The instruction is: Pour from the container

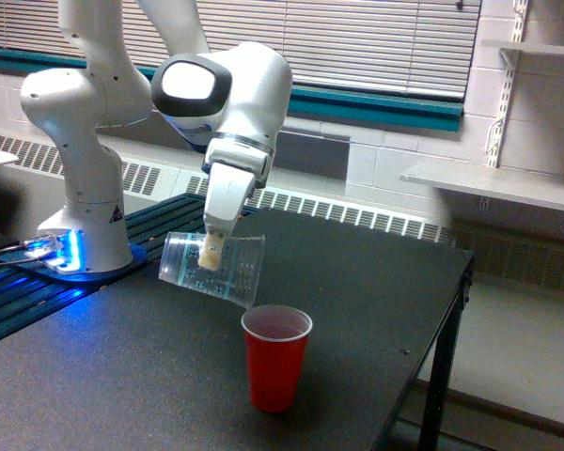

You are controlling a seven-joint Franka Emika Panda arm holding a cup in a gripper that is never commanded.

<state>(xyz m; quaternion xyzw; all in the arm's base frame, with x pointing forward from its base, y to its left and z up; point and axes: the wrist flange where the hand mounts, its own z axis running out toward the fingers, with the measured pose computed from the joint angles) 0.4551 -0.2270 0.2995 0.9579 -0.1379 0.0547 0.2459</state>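
Arm fills upper left over the dark table, gripper pinching the clear cup at centre left, tipped on its side, mouth just above the upright red cup lower centre.

You won't find any words, brand names or numbers that can be read here. The only sign is a small dark triangular sticker on the white robot base at the left of the frame, and what it carries is too small to make out. The clear cup and the red cup at lower centre show no print you can read.
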